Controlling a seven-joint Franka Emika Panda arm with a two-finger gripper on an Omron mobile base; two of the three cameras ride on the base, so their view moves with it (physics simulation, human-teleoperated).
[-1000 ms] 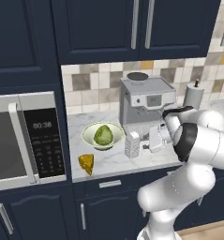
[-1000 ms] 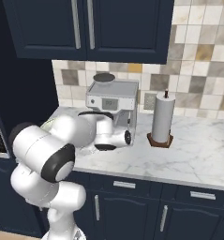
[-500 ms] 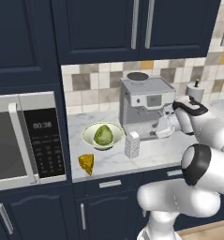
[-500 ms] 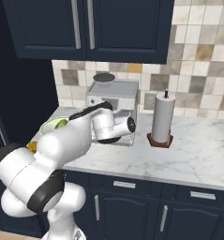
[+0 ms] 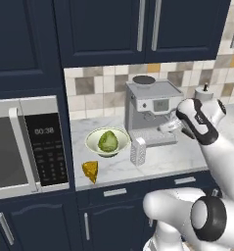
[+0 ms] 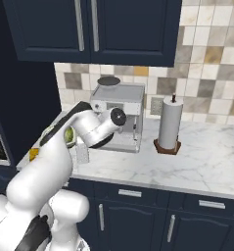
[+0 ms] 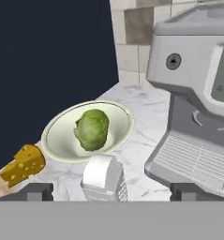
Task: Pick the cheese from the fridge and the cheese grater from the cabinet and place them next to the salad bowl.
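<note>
In the hand view, the cheese grater (image 7: 104,178) is cut off at the bottom. In the right base view, the salad bowl (image 6: 68,137) and cheese (image 6: 34,154) are mostly hidden by the arm.

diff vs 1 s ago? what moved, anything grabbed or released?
The arm pulled up and back from the cheese grater, toward the coffee machine. The tool, open and empty, now sits above and behind the grater instead of close around it. Unchanged: grater upright on the counter beside the salad bowl, cheese at the front edge, paper towel roll.
</note>
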